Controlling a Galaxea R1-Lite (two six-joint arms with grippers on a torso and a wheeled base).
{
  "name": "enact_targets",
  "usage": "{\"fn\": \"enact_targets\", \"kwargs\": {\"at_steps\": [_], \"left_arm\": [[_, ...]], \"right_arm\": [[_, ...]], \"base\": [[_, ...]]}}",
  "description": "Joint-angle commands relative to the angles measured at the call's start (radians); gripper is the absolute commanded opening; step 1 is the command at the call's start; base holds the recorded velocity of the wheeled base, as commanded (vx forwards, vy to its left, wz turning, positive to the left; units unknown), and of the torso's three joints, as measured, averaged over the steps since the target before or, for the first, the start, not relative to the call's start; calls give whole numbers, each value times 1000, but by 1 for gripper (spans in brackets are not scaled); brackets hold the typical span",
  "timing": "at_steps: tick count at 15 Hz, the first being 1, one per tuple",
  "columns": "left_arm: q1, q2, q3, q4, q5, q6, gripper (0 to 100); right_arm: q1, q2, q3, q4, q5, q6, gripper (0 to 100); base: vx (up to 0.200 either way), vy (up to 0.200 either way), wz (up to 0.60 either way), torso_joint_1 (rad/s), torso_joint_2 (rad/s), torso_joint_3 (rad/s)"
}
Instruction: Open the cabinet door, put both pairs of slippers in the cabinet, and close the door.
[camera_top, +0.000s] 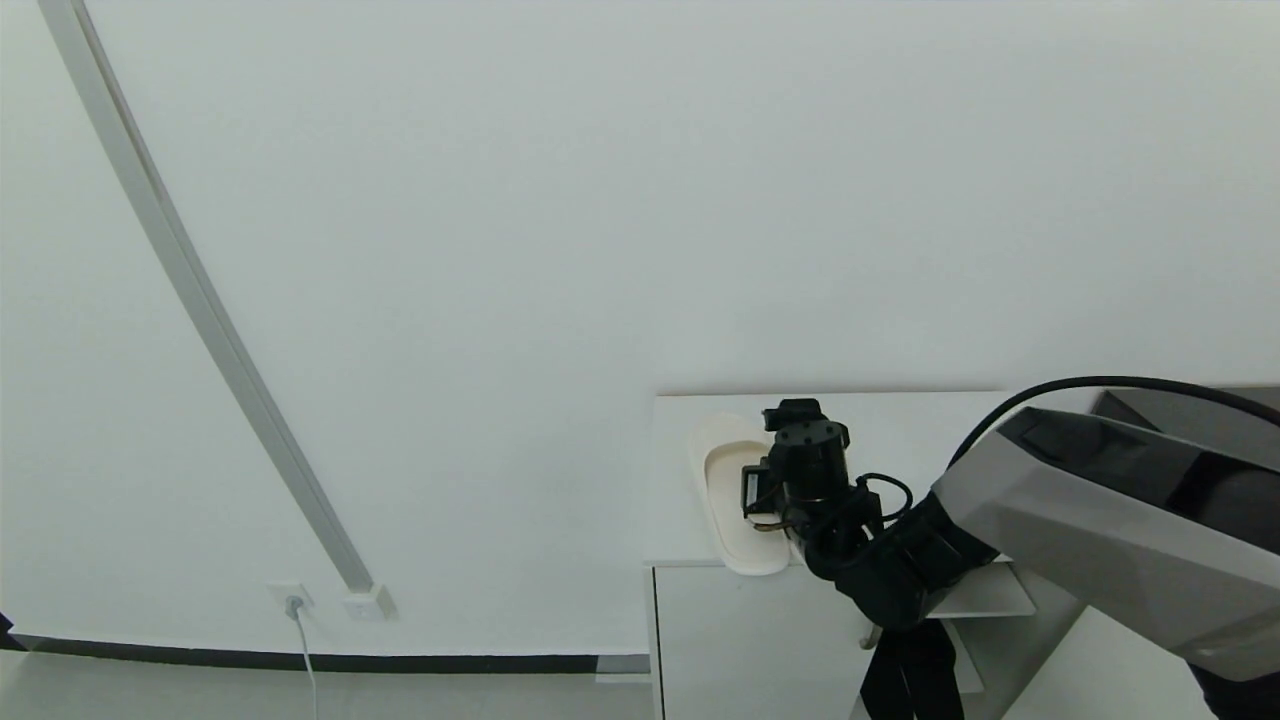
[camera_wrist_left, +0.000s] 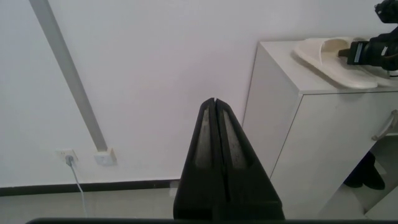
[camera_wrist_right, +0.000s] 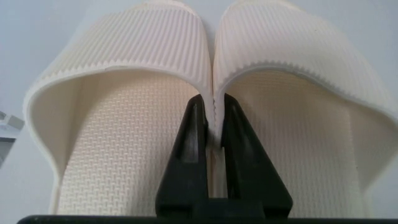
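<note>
On top of the white cabinet (camera_top: 680, 480), toward its front edge, a pair of cream slippers (camera_wrist_right: 124, 155) lies side by side. Right gripper (camera_wrist_right: 213, 115) is nearly closed, pinching the slippers' touching inner walls between its fingers. Left gripper (camera_wrist_left: 215, 109) is off to the cabinet's side, before the wall, fingers pressed together, holding nothing.

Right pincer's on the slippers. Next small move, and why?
Probably lift straight up a little: the right pincer is shut on the touching inner walls of the cream slippers, which lie on the cabinet top, so they need to clear it before going inside.
</note>
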Motion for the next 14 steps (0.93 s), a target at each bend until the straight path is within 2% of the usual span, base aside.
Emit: {"fn": "enact_targets", "kwargs": {"at_steps": [1, 4, 6, 8, 10, 14], "left_arm": [[0, 1, 0, 0, -1, -1, 0], [0, 1, 0, 0, 0, 1, 0], [0, 1, 0, 0, -3, 9, 0], [0, 1, 0, 0, -3, 7, 0], [0, 1, 0, 0, -1, 4, 0], [0, 1, 0, 0, 0, 1, 0]], "right_arm": [[4, -101, 63, -14, 4, -19, 0], [40, -311, 279, -46, 76, -60, 0], [112, -475, 472, -49, 125, -58, 0], [164, -619, 589, -38, 210, -60, 0], [184, -685, 638, -20, 239, -55, 0], [179, -662, 647, -17, 248, -51, 0]], "base": [[0, 0, 0, 0, 0, 0], [0, 0, 0, 0, 0, 0], [0, 0, 0, 0, 0, 0], [0, 0, 0, 0, 0, 0], [0, 0, 0, 0, 0, 0], [0, 0, 0, 0, 0, 0]]}}
